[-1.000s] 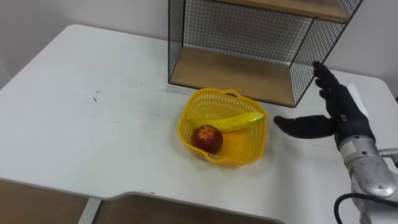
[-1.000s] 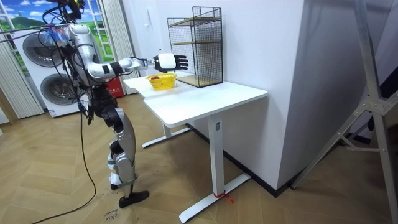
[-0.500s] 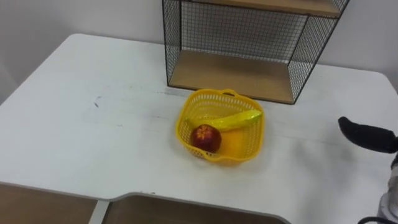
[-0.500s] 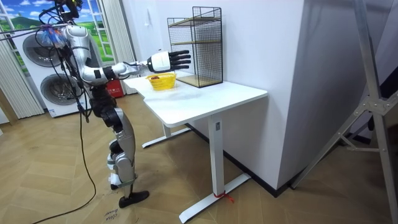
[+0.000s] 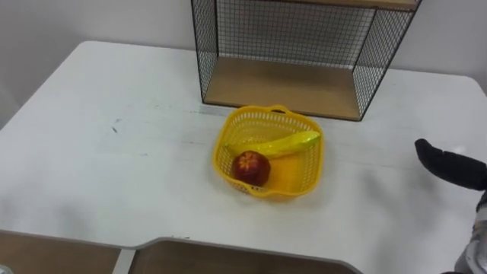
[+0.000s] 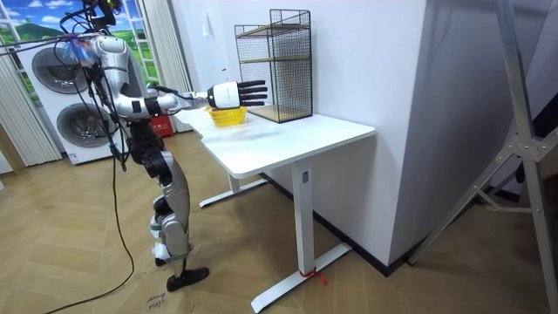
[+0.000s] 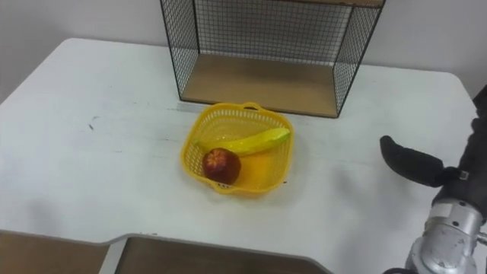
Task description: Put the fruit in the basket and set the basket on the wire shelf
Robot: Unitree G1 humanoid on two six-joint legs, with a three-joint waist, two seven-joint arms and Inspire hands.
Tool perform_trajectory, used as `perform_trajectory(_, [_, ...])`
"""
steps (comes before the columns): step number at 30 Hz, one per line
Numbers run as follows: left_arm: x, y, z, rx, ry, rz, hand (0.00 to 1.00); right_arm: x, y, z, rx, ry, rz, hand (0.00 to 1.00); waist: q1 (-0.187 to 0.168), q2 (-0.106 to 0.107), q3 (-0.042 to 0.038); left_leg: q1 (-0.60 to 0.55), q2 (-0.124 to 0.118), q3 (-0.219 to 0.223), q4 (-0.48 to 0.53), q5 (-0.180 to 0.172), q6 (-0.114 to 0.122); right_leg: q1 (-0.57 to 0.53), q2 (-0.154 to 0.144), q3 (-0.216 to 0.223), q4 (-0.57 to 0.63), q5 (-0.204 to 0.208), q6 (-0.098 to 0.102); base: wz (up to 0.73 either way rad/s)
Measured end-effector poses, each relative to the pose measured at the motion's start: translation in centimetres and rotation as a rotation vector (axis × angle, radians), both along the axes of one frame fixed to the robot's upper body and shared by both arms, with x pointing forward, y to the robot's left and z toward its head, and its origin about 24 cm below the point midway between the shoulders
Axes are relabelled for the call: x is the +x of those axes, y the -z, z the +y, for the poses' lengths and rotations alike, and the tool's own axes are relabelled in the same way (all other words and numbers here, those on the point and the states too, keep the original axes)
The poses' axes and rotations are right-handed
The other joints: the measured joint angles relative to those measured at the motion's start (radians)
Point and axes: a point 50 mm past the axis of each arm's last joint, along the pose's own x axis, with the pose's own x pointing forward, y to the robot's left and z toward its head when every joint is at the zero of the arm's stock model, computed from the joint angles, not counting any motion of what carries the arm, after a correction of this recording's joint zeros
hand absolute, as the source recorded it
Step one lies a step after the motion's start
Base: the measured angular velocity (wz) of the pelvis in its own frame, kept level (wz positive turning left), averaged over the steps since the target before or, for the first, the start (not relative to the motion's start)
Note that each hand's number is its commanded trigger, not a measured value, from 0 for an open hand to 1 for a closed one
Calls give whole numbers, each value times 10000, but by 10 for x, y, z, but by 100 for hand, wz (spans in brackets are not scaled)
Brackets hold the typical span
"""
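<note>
A yellow basket stands on the white table, just in front of the wire shelf. A red apple and a yellow banana lie inside it. My right hand hovers at the right of the table, well clear of the basket, fingers straight and open, thumb pointing toward the basket. It holds nothing.
The shelf has a wooden bottom board with open room above it and a second board higher up. In the room view I stand at the table's long front side, with washing machines behind me.
My right hand has drawn back to the right, away from the shelf's corner. The eye view has shifted a little. Basket and fruit have stayed in place.
</note>
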Motion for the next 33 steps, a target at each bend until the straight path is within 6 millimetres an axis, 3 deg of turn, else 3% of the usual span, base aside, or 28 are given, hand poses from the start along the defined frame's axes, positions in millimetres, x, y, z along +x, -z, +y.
perform_trajectory(5, [23,7,-27,-1226,2535,-319,0,4,13,16,1382,-1004,-9,0,-88,26,20,-3,0,60,35,-2,4,-36,7,89,-2,0,0,-4])
perform_trajectory(13, [42,20,-62,-3328,5805,-832,0,9,22,40,2628,-2756,87,0,-237,132,51,-46,57,361,-25,-2,3,-249,72,377,24,4,-5,-9])
perform_trajectory(21, [52,28,-77,-4378,7619,-1119,0,10,35,50,4174,-3690,196,0,-273,117,51,-13,97,607,-2,0,-1,-318,107,564,42,14,-22,-8])
perform_trajectory(33, [57,32,-99,-4684,9294,-999,0,16,37,63,4541,-4284,213,0,-342,-73,77,35,107,654,-2,0,-3,-322,120,605,57,15,-25,0])
